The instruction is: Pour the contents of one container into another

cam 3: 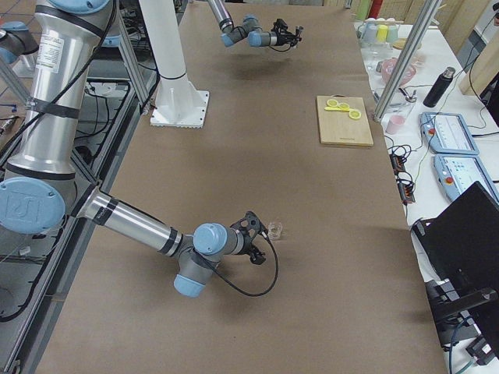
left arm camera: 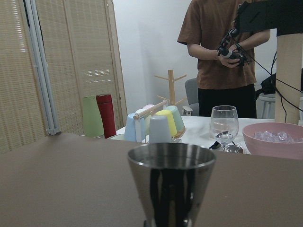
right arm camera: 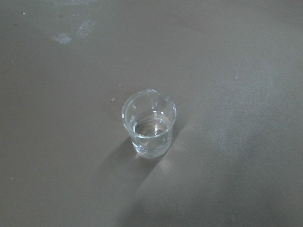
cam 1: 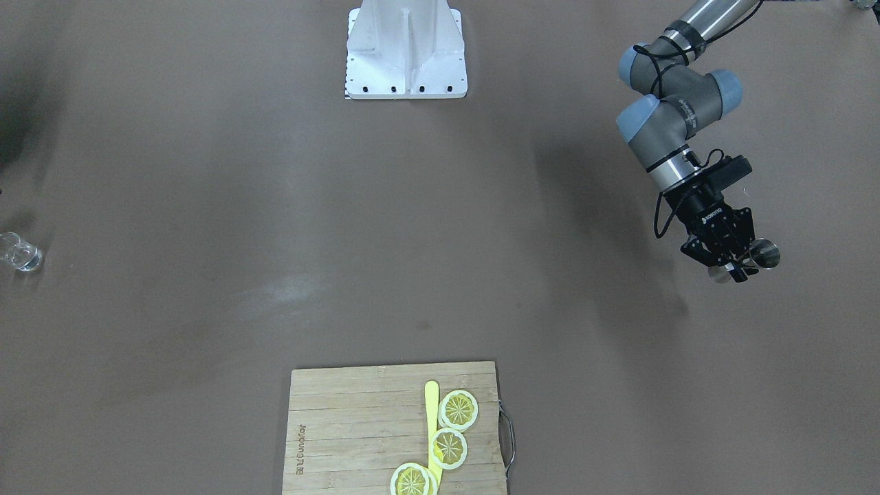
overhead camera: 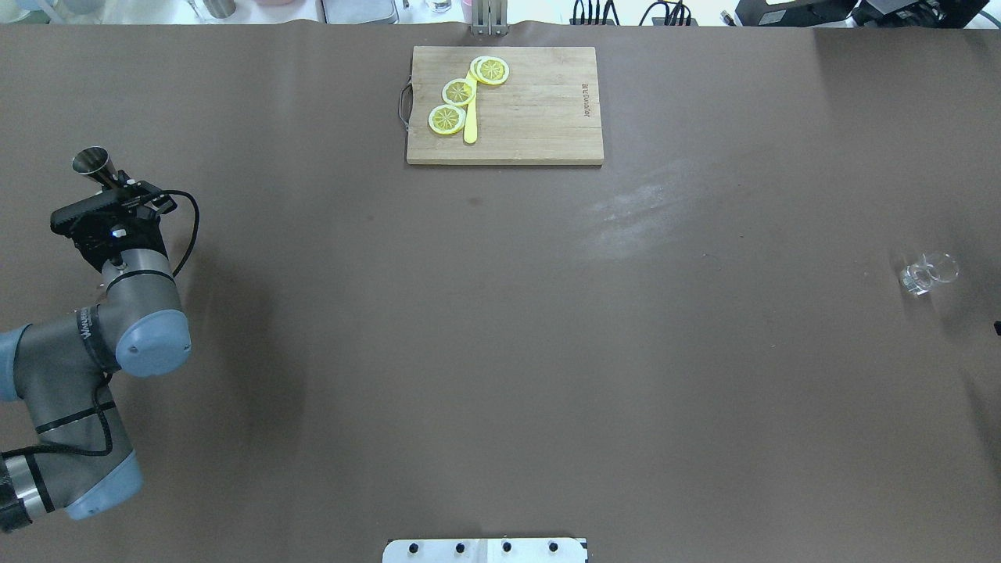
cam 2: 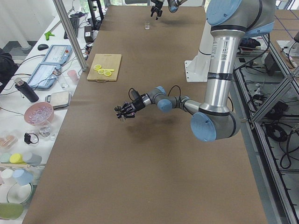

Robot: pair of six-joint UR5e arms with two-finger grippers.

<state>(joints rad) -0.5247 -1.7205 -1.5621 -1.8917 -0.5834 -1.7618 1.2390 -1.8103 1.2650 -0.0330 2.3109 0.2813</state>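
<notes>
1. Left end effector (cam 1: 740, 265) is clamped on the narrow waist of the jigger (cam 1: 764, 254). It holds the jigger off the surface (cam 1: 440, 227) at the right edge of the front-facing view, about mid-height.
2. Shiny steel, the jigger is two cones meeting at a thin waist. In the left wrist view its upper cone stands upright, mouth up, with dark reflections down its wall.
3. Small, clear and short, the glass (right arm camera: 149, 124) stands upright on the surface at the far left edge of the front-facing view, well apart from the jigger.
4. The jigger's lower cone is cut off in the wrist view and its inside is hidden. The glass seems to hold some clear liquid.
5. Right end effector (cam 3: 256, 227) shows only in the side views, near the glass. It is open.
6. Left arm enters at the upper right of the front-facing view, with its wrist reaching out roughly level.
</notes>
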